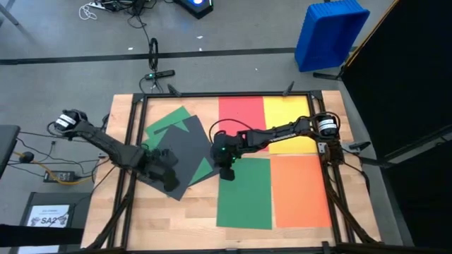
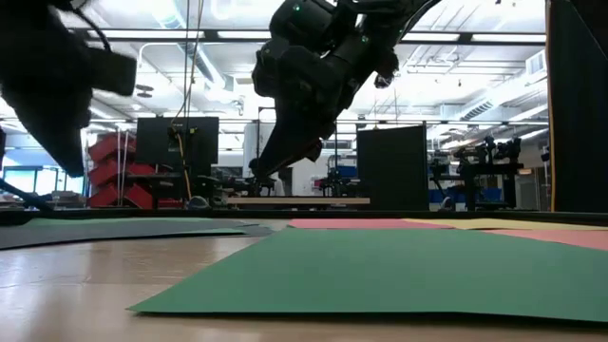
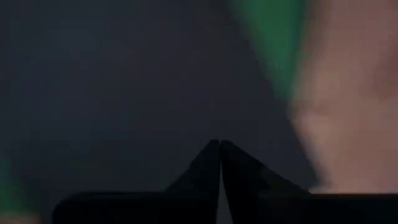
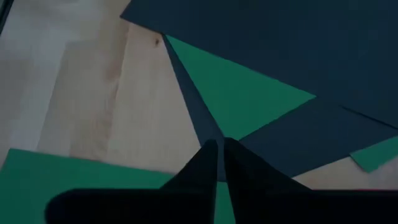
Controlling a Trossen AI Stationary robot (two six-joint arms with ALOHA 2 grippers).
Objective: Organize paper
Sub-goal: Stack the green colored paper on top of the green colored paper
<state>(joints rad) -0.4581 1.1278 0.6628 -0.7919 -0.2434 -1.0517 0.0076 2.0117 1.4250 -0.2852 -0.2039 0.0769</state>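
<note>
Coloured paper lies flat on the wooden table. A red sheet (image 1: 240,113) and a yellow sheet (image 1: 286,113) lie at the far side. A green sheet (image 1: 244,194) and an orange sheet (image 1: 300,190) lie nearer. At the left, a dark grey sheet (image 1: 180,152) lies askew on top of green sheets (image 1: 169,120). My left gripper (image 1: 167,171) hangs shut above the dark sheet (image 3: 124,81). My right gripper (image 1: 226,173) is shut and raised (image 2: 258,180). It points down at a slant toward the dark and green corners (image 4: 249,93), just past the flat green sheet's far left corner.
A dark metal frame (image 1: 134,141) runs round the table top. Bare wood (image 1: 162,219) shows at the near left. Off the table, a blue bin (image 1: 330,32) stands on the floor at the far right. A white printed sheet (image 1: 49,215) lies at the near left.
</note>
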